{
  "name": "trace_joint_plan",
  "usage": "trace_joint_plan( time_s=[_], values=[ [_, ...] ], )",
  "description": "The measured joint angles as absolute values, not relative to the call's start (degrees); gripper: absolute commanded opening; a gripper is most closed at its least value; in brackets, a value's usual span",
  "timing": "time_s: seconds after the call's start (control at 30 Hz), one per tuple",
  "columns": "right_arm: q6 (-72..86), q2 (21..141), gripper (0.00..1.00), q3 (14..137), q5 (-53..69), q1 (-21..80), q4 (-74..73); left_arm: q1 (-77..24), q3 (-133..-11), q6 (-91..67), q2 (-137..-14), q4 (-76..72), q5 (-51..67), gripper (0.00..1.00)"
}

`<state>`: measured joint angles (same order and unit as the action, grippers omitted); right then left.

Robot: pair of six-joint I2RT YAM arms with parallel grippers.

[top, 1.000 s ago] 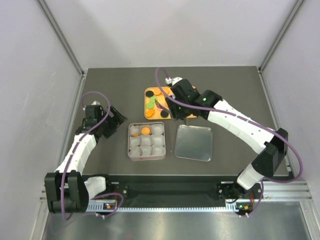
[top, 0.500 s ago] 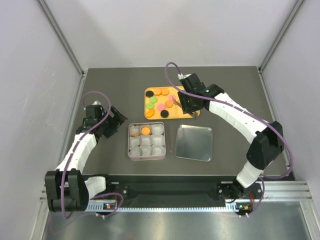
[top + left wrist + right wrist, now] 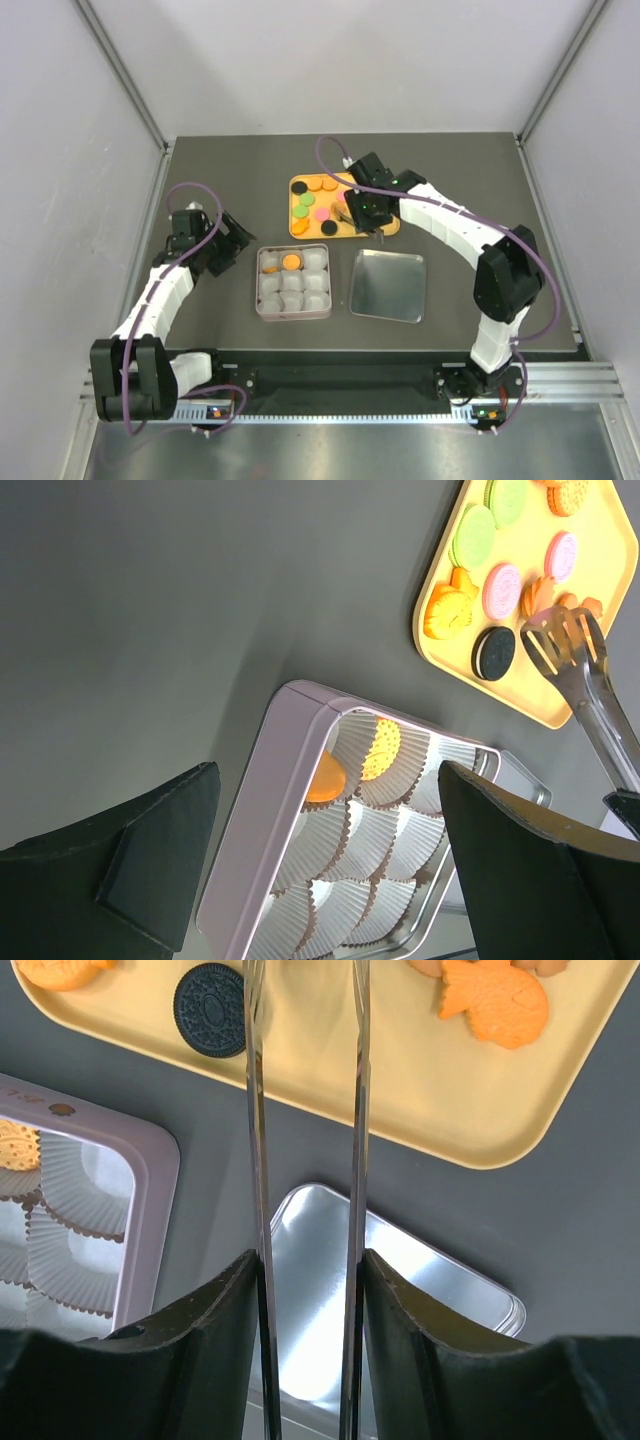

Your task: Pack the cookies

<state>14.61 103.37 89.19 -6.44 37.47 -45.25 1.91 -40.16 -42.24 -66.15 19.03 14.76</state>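
Right fingers (image 3: 305, 1260) are clamped on the handle of the tongs (image 3: 256, 1110), whose two blades run straight out ahead of them, long axis pointing onto the yellow tray (image 3: 400, 1090). That is where the loose cookies (image 3: 493, 652) lie: ahead of the right fingers, at the far end of the blades. The black cookie (image 3: 209, 996) sits just left of the left blade, and a fish-shaped orange one (image 3: 497, 1002) lies off to the right. In the left wrist view the tips hover over the orange pieces beside the black cookie. Left fingers (image 3: 228, 246) are spread wide and hold nothing, with the tin (image 3: 270, 810) just ahead of them and the tray well beyond. The right arm looks far better placed for this pick.
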Motion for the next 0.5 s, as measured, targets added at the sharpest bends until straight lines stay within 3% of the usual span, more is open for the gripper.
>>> trace_joint_plan(
  time_s=[0.5],
  values=[
    [14.66,105.84,0.47,91.96,-6.24,37.50,-44.12,1.91,-40.01,-42.24,-66.17,18.65,15.22,0.95]
  ],
)
